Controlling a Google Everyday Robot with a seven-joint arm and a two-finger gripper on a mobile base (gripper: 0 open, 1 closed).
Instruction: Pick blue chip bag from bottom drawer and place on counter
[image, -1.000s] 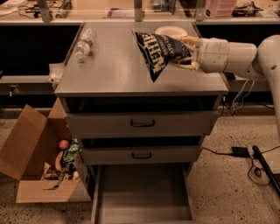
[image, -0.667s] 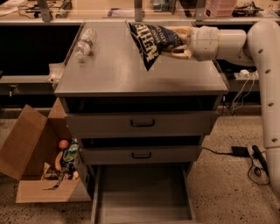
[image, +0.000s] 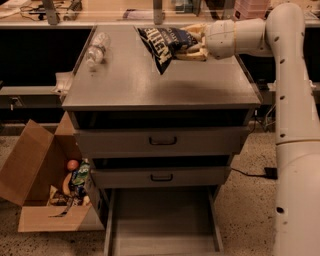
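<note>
The blue chip bag (image: 165, 46), dark foil with white lettering, hangs tilted over the counter (image: 150, 82), its lower corner close to the grey top. My gripper (image: 192, 44) reaches in from the right on the white arm and is shut on the bag's right end. Below, the bottom drawer (image: 162, 222) stands pulled out, and only its plain grey floor shows.
A clear plastic bottle (image: 96, 49) lies on the counter's back left. Two upper drawers (image: 162, 141) with black handles are nearly closed. An open cardboard box (image: 47, 192) with fruit and packets sits on the floor at left. A cluttered bench (image: 100, 12) runs behind.
The arm has carried the bag leftward and toward the back of the counter. The bag has swung to hang lower on its left side.
</note>
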